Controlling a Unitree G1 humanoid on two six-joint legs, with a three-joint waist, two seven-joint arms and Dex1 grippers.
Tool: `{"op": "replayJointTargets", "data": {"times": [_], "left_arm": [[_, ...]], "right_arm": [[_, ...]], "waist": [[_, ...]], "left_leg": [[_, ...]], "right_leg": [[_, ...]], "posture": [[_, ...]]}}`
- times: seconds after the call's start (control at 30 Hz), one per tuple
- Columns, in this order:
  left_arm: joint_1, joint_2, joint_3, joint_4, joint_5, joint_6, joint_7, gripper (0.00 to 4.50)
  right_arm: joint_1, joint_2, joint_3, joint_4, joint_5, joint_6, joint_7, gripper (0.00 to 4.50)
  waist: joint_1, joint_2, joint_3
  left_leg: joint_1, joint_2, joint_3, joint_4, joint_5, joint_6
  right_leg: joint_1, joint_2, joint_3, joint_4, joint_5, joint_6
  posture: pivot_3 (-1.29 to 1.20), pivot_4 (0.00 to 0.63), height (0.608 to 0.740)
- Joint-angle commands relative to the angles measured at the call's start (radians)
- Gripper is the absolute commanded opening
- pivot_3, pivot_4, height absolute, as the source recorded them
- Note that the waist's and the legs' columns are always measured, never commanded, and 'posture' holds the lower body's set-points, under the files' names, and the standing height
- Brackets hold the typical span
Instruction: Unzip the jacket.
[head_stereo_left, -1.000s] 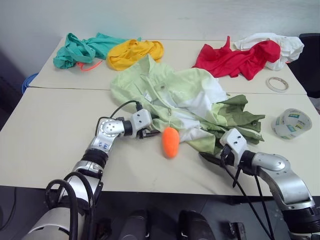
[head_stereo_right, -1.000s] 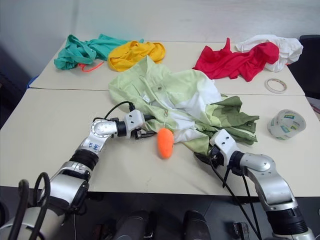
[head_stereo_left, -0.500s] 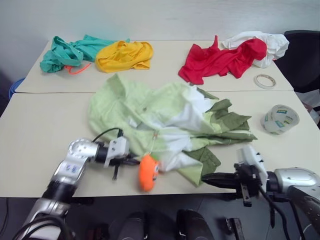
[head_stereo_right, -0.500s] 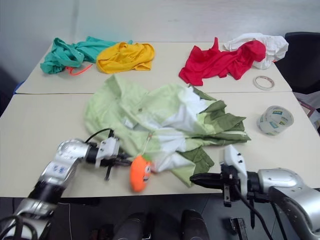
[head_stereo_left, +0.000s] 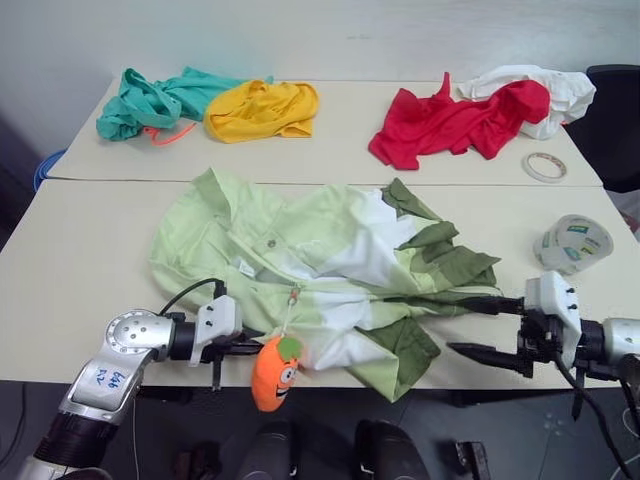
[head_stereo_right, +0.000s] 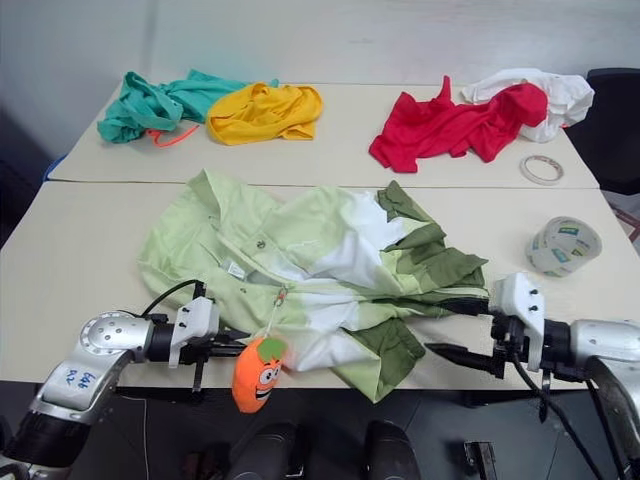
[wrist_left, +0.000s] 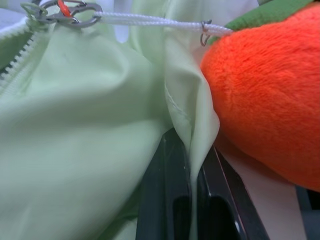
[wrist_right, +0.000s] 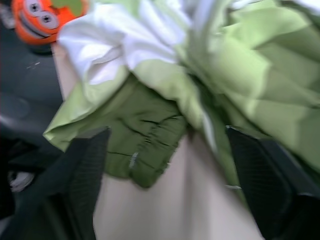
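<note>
The jacket (head_stereo_left: 320, 275) lies spread and rumpled on the front half of the table (head_stereo_left: 70, 270), collar toward the far left, olive hem bunched toward the near right. Its zip line runs from the collar diagonally down to the pull, then right toward the olive hem, so the jacket's long axis slants from far left to near right. Partway along that line the metal zip pull (wrist_left: 62, 11) carries a white cord to an orange plush carrot (head_stereo_left: 272, 372), which hangs over the table edge just below the jacket's front.

The left gripper (head_stereo_left: 250, 346) sits just left of the carrot, touching the jacket; its fingers (wrist_left: 172, 195) are pinched tight on a fold of pale green fabric close to the pull. It is the nearer arm to the zip.

The right gripper (head_stereo_left: 478, 328) hovers just beside the olive hem, right of the jacket, jaws spread wide and holding nothing.

Judging from this, the next pull should follow the zip line toward the olive hem.
</note>
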Motion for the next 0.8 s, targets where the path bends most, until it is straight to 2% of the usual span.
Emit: {"op": "replayJointTargets", "data": {"times": [0.03,0.1,0.33,0.37,0.43,0.57,0.8], "left_arm": [[-0.021,-0.005,-0.006,0.014,0.010,-0.010,0.014,0.00],[-0.033,-0.008,-0.011,0.024,0.013,-0.014,0.018,0.00],[-0.052,-0.009,-0.025,0.039,0.026,-0.021,0.021,0.00],[-0.054,-0.009,-0.027,0.041,0.028,-0.022,0.022,0.00],[-0.057,-0.010,-0.027,0.043,0.030,-0.023,0.025,0.00],[-0.053,-0.005,-0.019,0.045,0.031,-0.026,0.030,0.00],[0.044,0.026,0.005,-0.028,-0.031,0.000,-0.008,0.00]], "right_arm": [[-0.031,-0.020,0.033,0.005,-0.017,-0.003,0.012,4.45],[-0.072,0.002,0.077,0.043,-0.092,-0.069,-0.020,4.45],[-0.200,0.072,0.215,0.231,-0.233,-0.118,-0.099,4.45],[-0.215,0.083,0.231,0.262,-0.255,-0.133,-0.113,4.29],[-0.238,0.092,0.255,0.307,-0.285,-0.136,-0.124,3.81],[-0.270,0.067,0.264,0.365,-0.320,-0.139,-0.125,2.43],[-0.183,-0.115,0.185,0.250,-0.180,-0.006,0.078,0.04]], "waist": [[0.001,0.000,0.000],[0.000,0.000,0.000],[0.000,0.000,0.000],[0.000,0.000,0.000],[-0.002,0.000,0.000],[-0.001,0.000,0.000],[-0.001,0.000,0.000]], "left_leg": [[0.000,0.000,0.000,0.000,0.000,0.000],[0.000,0.000,0.000,0.000,0.000,0.000],[-0.001,0.000,0.001,0.000,0.000,0.000],[-0.001,0.000,0.001,0.001,0.000,0.000],[-0.001,0.000,0.002,0.001,0.001,0.000],[0.000,0.000,0.003,0.002,0.001,0.000],[0.000,0.000,0.002,0.001,0.000,0.001]], "right_leg": [[0.000,0.000,0.000,0.000,0.000,0.000],[0.000,0.000,0.000,0.000,0.000,0.000],[-0.001,0.001,-0.001,0.002,0.000,0.000],[-0.001,0.001,-0.002,0.003,0.000,0.000],[-0.001,0.001,-0.004,0.003,0.000,0.000],[-0.001,0.001,-0.004,0.005,0.000,0.000],[0.000,-0.001,-0.002,0.003,0.000,0.000]], "posture": [[0.00,0.150,0.740],[0.00,0.150,0.740],[0.00,0.150,0.740],[0.00,0.150,0.740],[0.00,0.150,0.740],[0.00,0.150,0.740],[0.00,0.150,0.740]]}}
